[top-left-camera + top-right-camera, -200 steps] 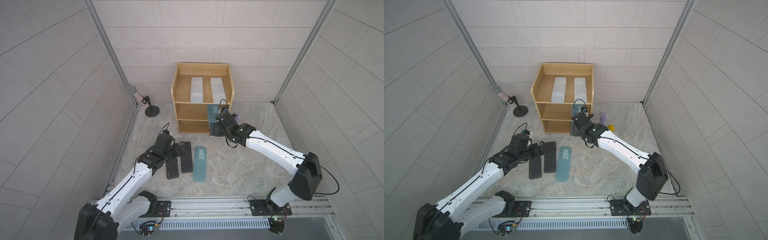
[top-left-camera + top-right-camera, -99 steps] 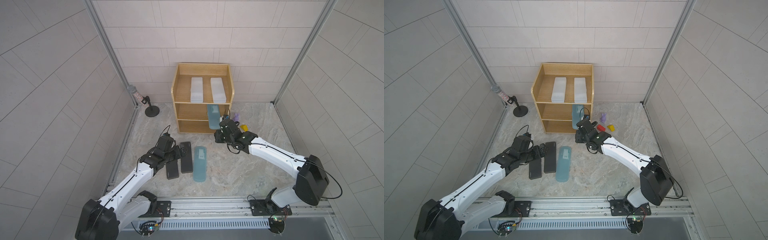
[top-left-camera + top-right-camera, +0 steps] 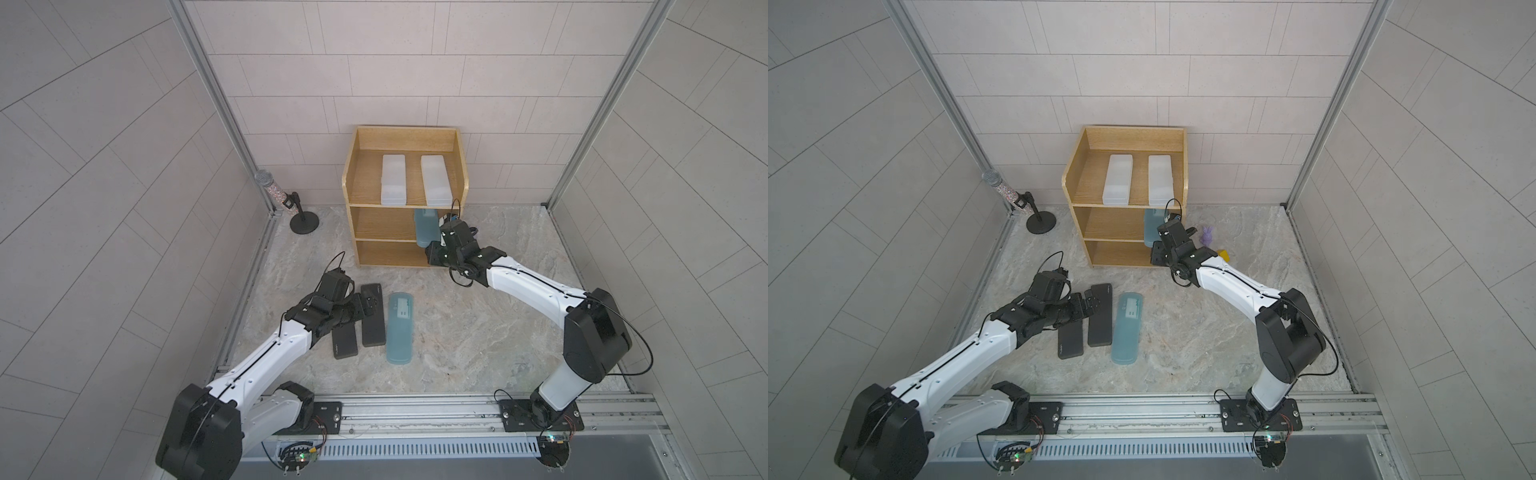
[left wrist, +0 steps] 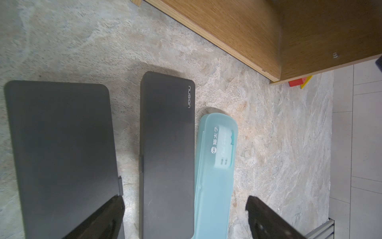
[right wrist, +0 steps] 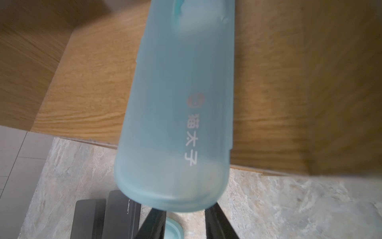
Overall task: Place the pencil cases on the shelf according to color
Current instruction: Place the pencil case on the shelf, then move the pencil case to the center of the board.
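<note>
teal case (image 5: 175, 103) overhangs middle level of shelf (image 3: 351, 183), long axis inward; right claw (image 5: 184, 215) pinched narrow, just behind near end.

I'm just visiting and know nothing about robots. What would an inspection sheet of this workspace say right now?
Surface: marbled tabletop.
Job's things: wooden shelf; two white cases on its top level; shelved teal case poking out of the middle level; loose teal case and two black cases flat on the tabletop.
Clutter: microphone on a stand, purple toy, yellow block, red block.
Grippers: left gripper above a black case, jaws open; right gripper at the shelved teal case's end, jaws shut.
Cables: black cable loops at both wrists.
Surroundings: grey tiled walls, metal rail in front.
</note>
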You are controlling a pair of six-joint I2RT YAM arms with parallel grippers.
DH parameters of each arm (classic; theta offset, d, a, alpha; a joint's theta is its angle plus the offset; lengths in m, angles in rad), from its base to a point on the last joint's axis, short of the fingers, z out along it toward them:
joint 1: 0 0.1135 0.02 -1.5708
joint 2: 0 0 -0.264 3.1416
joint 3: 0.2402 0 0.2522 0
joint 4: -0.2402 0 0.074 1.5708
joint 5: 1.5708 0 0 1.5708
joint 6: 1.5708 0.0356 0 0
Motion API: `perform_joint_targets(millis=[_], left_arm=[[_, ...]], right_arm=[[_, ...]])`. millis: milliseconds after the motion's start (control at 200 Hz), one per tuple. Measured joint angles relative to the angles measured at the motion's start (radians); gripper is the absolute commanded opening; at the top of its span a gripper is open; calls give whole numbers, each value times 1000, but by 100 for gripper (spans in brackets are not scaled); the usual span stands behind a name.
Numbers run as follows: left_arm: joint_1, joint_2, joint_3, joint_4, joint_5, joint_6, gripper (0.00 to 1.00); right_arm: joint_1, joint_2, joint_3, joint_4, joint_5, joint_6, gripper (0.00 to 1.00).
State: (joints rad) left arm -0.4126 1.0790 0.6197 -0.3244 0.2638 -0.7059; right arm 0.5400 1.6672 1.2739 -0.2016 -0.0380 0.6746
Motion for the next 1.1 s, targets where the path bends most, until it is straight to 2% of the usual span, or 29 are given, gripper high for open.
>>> perform_joint_targets(millis=[170,320,475,645,871,1101], left_arm=[[-23,12,13,-2,9,6,100],[-116,34,73,-18,6,28,100],[-210,63,118,-15,-25,27,100],[-292,103,114,-19,-92,-8,100],[-402,179,105,-10,-188,-78,100],[-484,287,104,66,-275,-135,100]], right_arm=[[-6,33,8,27,-21,2,39],[-1,-5,-51,72,-41,-2,51],[20,-166,-209,71,-26,-11,65],[50,-396,-377,58,-3,-17,75],[84,-678,-599,5,20,-8,80],[90,-865,-766,-74,28,11,83]])
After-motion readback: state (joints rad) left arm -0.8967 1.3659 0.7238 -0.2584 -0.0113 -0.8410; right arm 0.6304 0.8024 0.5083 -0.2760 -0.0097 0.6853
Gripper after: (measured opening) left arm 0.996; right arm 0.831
